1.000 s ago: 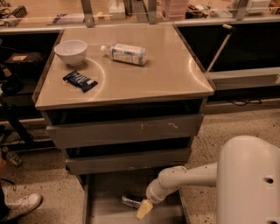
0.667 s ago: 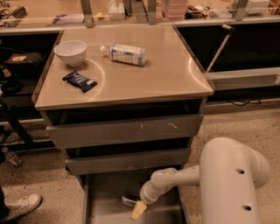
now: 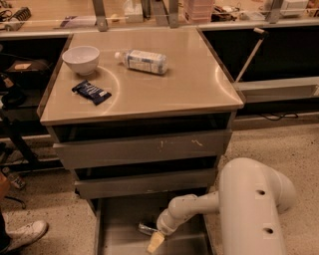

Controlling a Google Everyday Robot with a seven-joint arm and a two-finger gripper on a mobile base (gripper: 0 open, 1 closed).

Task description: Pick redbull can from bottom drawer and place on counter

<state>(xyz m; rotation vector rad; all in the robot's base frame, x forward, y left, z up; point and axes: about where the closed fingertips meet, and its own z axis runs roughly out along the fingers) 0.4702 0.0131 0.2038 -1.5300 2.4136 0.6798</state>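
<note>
Read as lab or workshop: speckled floor, grey metal drawer cabinet, cluttered workbench behind, loose cable. Found gripper low inside bottom drawer.

Speckled beige floor, warm indoor light. A long wooden bench runs along the back edge, cluttered, with metal posts rising from it and dark recesses underneath. On the right a grey shelf, a pole leaning above it, and a black cable on the floor. White sneaker at the floor's lower-left corner. Gripper sits low by the bottom edge.
</note>
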